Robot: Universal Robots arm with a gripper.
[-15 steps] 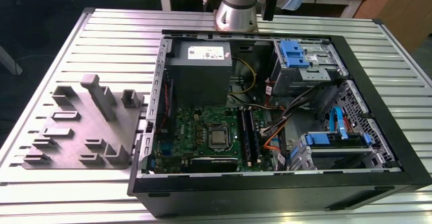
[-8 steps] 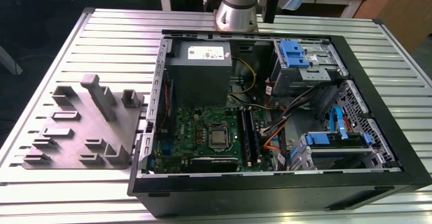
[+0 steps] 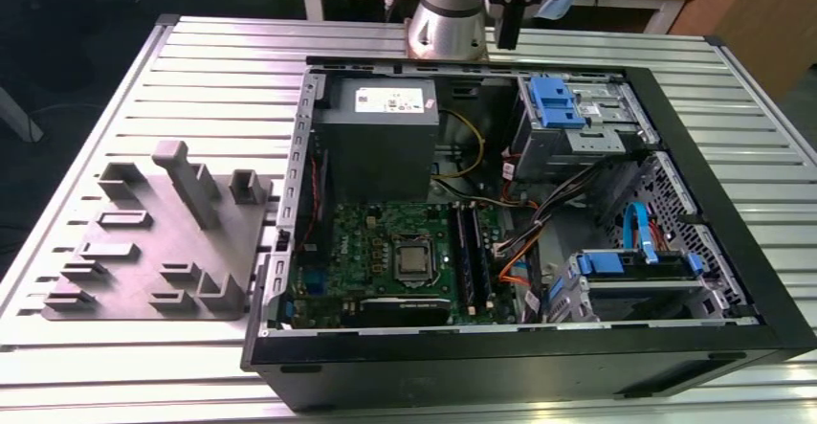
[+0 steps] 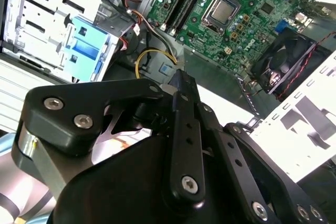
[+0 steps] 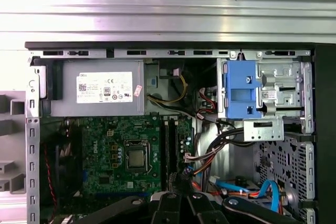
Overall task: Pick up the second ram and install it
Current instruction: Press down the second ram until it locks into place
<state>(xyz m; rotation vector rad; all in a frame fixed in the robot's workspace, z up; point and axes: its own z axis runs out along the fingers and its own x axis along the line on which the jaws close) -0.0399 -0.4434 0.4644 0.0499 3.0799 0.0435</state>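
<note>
Sitting upright in the memory slots of the green motherboard (image 3: 370, 242), as a long dark strip: the second ram (image 3: 481, 252), touching no finger. Standing just beside a like strip, between the processor socket (image 3: 415, 261) and a bundle of cables. Lying flat inside an open black computer case (image 3: 511, 367), with a grey power supply (image 3: 377, 146) and a blue drive bracket (image 3: 552, 99) along the far wall.

Hanging well above the case's far edge, well apart from the ram: the end effector (image 3: 510, 27), black, pointing down. Seeming to press its fingers together in both wrist views, gripping nothing.

Resting toward the exterior view's left, just beside the case: a grey fixture (image 3: 141, 252) with upright blocks. Carrying everything: a ribbed metal worktop (image 3: 128, 89).
</note>
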